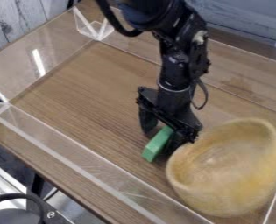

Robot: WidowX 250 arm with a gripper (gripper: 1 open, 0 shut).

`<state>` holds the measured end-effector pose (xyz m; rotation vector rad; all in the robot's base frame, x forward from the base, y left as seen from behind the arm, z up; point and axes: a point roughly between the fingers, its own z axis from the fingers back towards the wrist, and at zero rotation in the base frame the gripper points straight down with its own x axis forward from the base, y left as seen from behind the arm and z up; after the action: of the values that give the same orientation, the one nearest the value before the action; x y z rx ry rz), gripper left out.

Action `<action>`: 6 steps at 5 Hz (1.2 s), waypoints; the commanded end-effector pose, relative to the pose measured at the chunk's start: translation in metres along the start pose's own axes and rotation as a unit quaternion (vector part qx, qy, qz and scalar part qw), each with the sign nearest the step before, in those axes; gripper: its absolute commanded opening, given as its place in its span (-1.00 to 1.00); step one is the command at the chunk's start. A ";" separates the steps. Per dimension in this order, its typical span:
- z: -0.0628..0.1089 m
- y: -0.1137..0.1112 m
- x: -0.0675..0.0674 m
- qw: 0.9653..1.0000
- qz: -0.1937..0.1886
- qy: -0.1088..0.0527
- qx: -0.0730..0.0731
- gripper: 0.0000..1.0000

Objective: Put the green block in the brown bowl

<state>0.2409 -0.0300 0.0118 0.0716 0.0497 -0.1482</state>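
The green block (159,147) is tipped up on its narrow edge on the wooden table, just left of the brown bowl (228,168). The bowl sits at the lower right and looks blurred, with its rim close to the block's right side. My gripper (167,129) hangs from the black arm directly over the block's far end. It is open, with a finger on each side of that end. The near end of the block shows plainly below the fingers. I cannot tell whether the fingers touch the block.
A clear acrylic wall (70,157) runs along the table's front-left edge, and a clear plastic piece (98,28) stands at the back. Bare wooden tabletop (81,87) stretches to the left of the arm. Black cables (17,208) lie at the lower left, outside the wall.
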 end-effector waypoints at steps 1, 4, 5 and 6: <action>0.007 -0.002 0.000 1.000 -0.005 0.000 0.009 -1.00; 0.015 -0.002 0.003 1.000 -0.023 -0.003 -0.001 -1.00; 0.020 -0.006 -0.001 1.000 -0.026 0.005 0.005 -1.00; 0.025 -0.011 -0.005 0.999 -0.030 0.013 0.011 -1.00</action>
<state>0.2271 -0.0399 0.0243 0.0944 0.1297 -0.2021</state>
